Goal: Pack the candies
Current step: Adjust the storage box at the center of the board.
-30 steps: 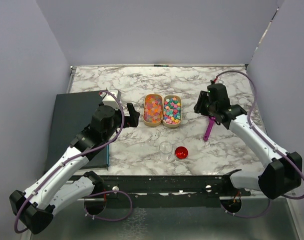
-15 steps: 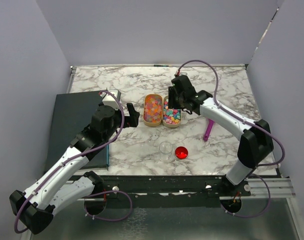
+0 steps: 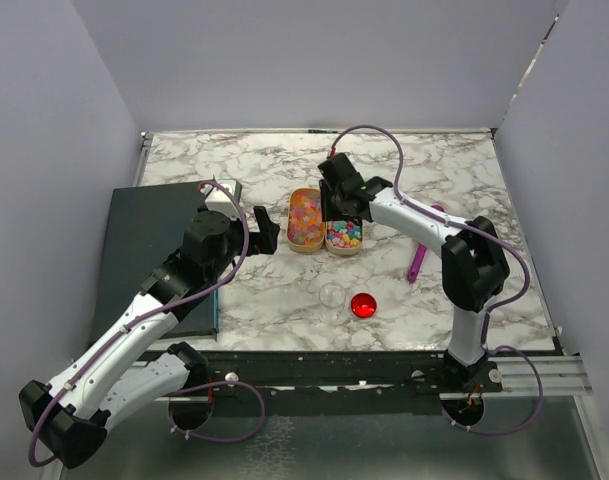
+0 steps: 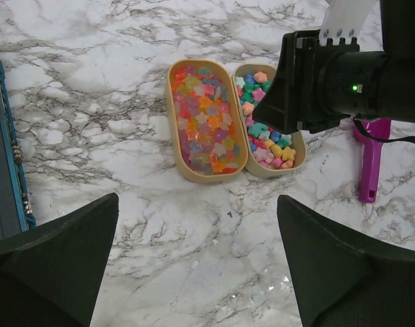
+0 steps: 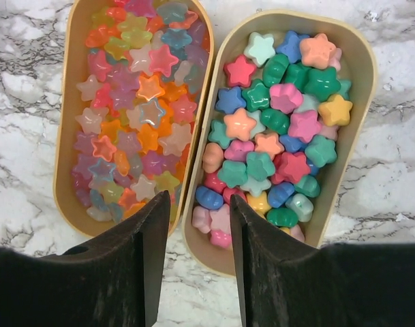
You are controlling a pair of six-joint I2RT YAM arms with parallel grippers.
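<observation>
Marble-patterned in white and grey, the table (image 3: 234, 160) carries two tan oval trays (image 5: 63, 136) set side by side, their long walls touching. Both are heaped with small star-shaped candies (image 5: 275, 129) in mixed colours: translucent ones in the left tray, and opaque pink, teal, blue and orange ones in the right. The right pincer (image 5: 200, 197) hangs just above the trays, over their shared wall. Its two black fingers (image 5: 135, 266) are parted by a narrow gap and grip nothing. The left pincer (image 4: 197, 201) sits just left of the trays, spread wide and released, with nothing between its fingers. A purple plastic scoop (image 3: 417, 262) lies on the table to the right of the trays, touched by neither arm. On the near side of the trays stand a small clear round jar (image 3: 331, 296) and, just beside it, a shiny red round lid (image 3: 363, 305). A dark flat board (image 3: 144, 240) lies well to the left of the trays.
</observation>
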